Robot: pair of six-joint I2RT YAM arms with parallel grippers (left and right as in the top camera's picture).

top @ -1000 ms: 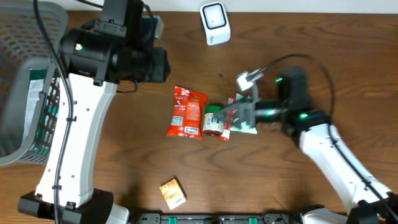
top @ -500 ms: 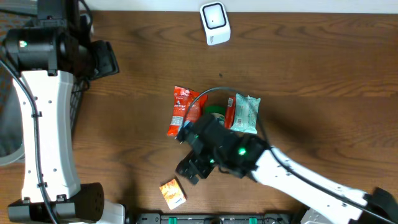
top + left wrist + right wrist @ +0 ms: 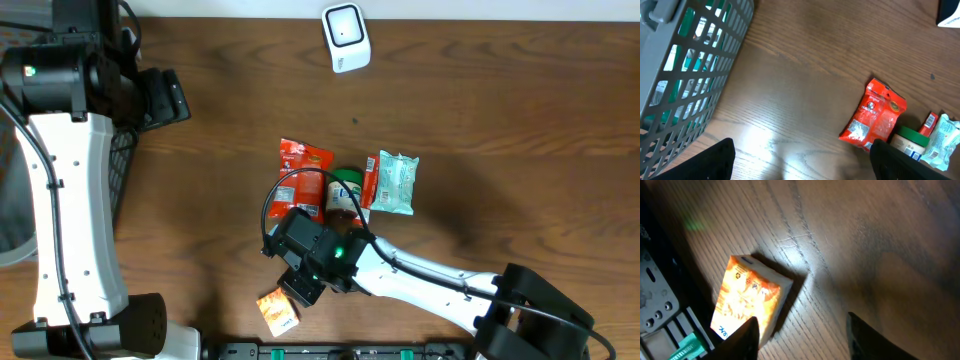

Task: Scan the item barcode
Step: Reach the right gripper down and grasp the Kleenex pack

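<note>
Front rail (image 3: 660,305) crowds the orange box (image 3: 747,300); table (image 3: 865,240) beyond lies open.

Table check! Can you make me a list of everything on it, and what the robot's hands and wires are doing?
Surface: brown wooden table, no spills seen.
Job's things: white scanner at the far edge; red packet, green-lidded jar and pale green packet bunched mid-table; orange box alone near the front edge.
Clutter: nothing seen.
Grippers: left gripper open and empty, near the basket; right gripper open and empty, low beside the orange box.
Cables: black cable loops from the right arm over the red packet.
Surroundings: grey basket at the left with goods inside; black rail along the front.
</note>
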